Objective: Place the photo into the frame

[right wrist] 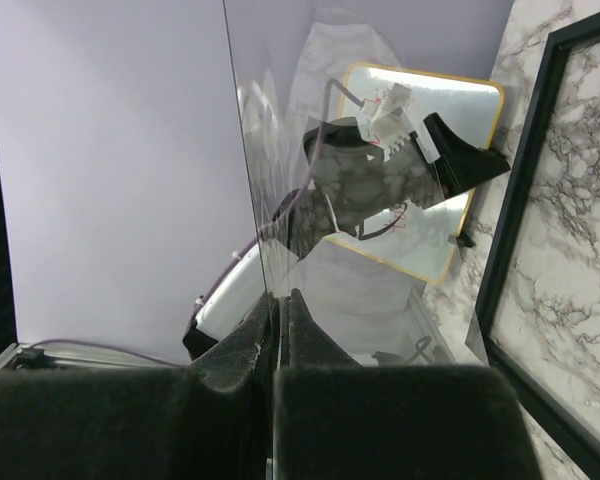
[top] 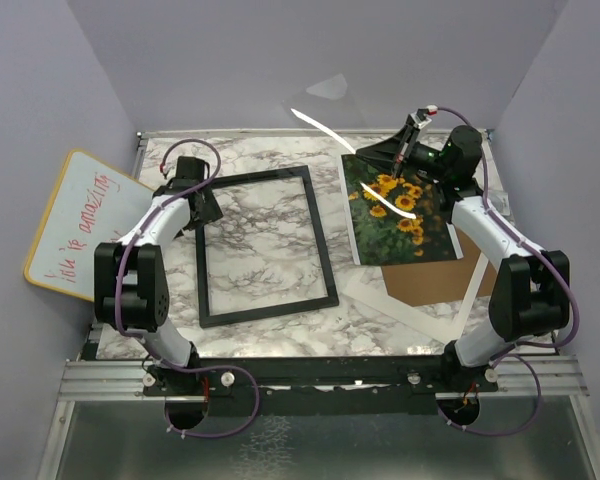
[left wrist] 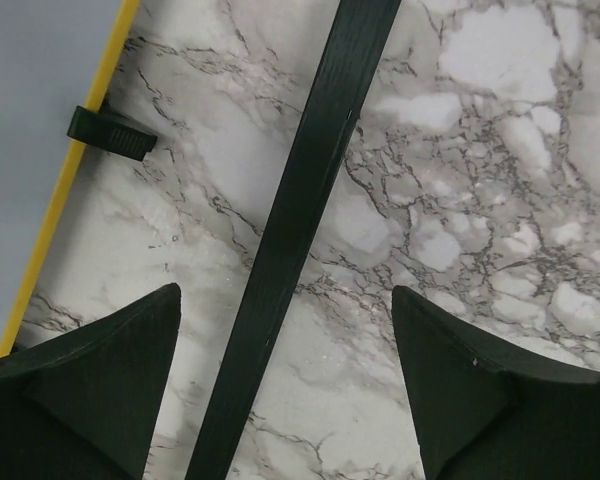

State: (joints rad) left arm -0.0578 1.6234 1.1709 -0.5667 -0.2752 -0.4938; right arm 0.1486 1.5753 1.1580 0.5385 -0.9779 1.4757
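Note:
The black frame [top: 323, 245] lies flat on the marble table, with marble showing through its opening. My left gripper [top: 206, 210] hovers open over its left rail near the far corner. In the left wrist view that rail [left wrist: 300, 210] runs between the spread fingers of the left gripper [left wrist: 285, 291], untouched. The sunflower photo [top: 395, 225] lies face up to the right of the frame. My right gripper [top: 365, 155] is above the photo's far edge, shut on a clear pane [top: 330, 110] held up off the table. In the right wrist view the pane [right wrist: 310, 230] shows its broad face, spreading up and right from the closed right gripper [right wrist: 278, 300].
A yellow-rimmed whiteboard [top: 80, 225] with red writing leans off the table's left side; its edge [left wrist: 70, 170] and a black clip [left wrist: 110, 132] are close to my left gripper. A white mat [top: 380, 300] and brown backing board [top: 440, 280] lie under the photo. Lavender walls enclose the table.

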